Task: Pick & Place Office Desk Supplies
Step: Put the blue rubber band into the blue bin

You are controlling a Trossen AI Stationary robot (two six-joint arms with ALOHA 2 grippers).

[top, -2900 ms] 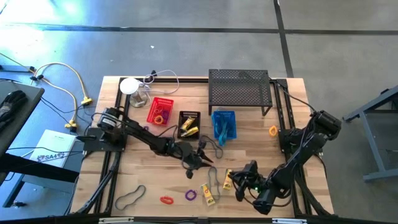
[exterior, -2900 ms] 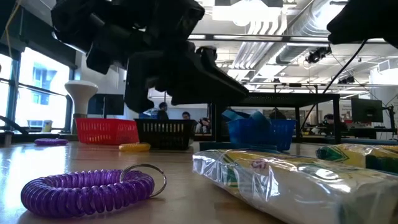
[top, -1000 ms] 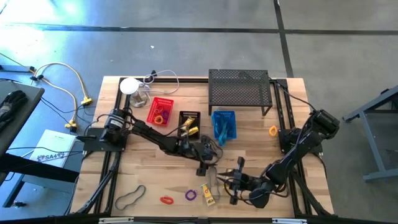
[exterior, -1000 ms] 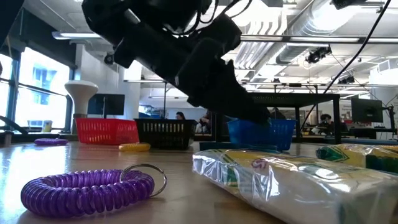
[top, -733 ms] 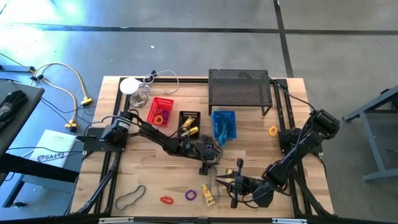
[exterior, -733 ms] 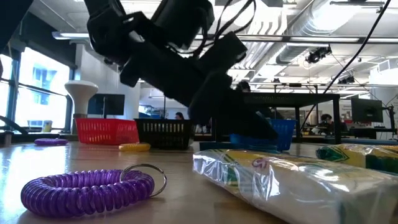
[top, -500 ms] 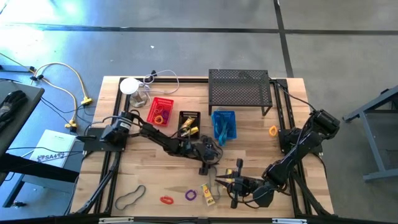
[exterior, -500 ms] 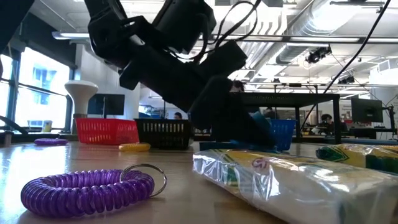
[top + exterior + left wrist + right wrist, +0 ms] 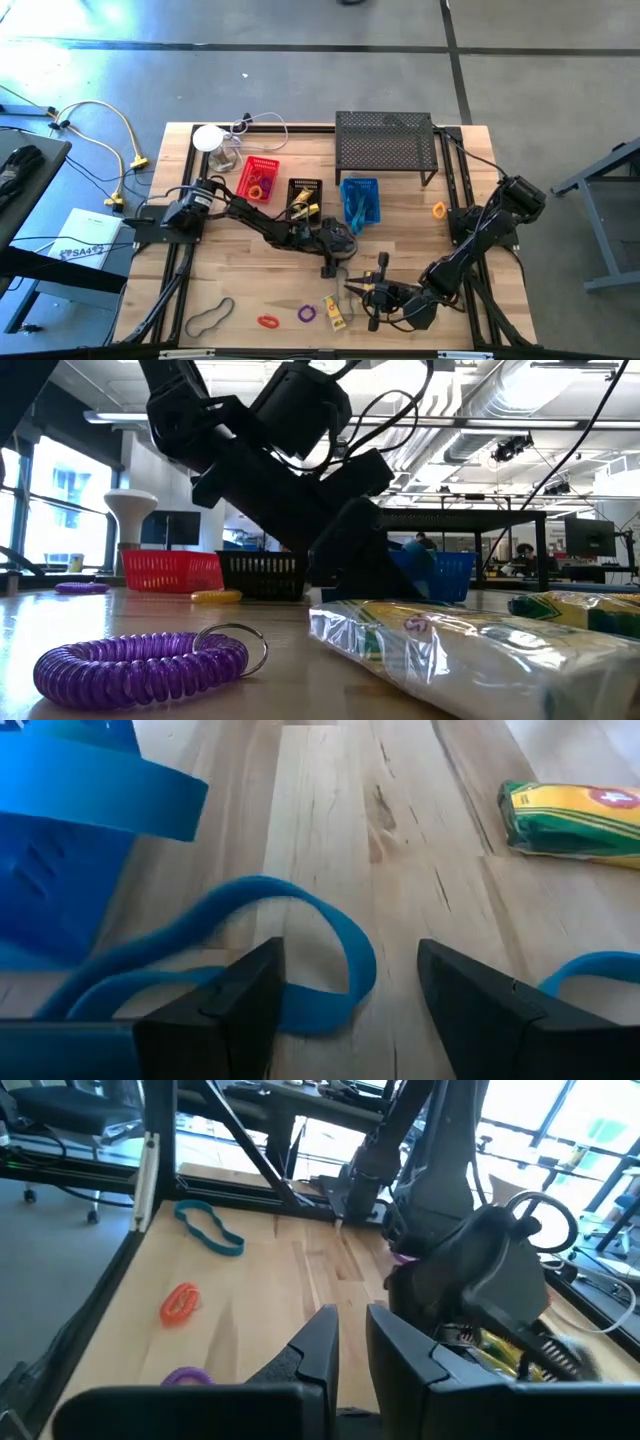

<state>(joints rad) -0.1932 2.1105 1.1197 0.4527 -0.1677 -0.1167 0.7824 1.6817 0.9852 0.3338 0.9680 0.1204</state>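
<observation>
We find the left hand low over the middle of the worktop, its fingers spread wide and gripping nothing; in the left wrist view a blue band loop lies flat on the wood between and just beyond the fingers, beside the blue basket; a yellow-and-green packet lies farther off on the boards. The right hand sits near the front edge, right of centre, its fingers almost together with only a narrow gap; we see nothing held between them. Just left of the right hand lies a yellow packet; further left along the near edge lie a purple coil ring, a red ring and a dark band loop. An orange ring lies at the right side. Behind the left hand stand a red basket and a black basket holding yellow items; the black mesh shelf stands at the far edge; a white round object sits at the far left corner.
</observation>
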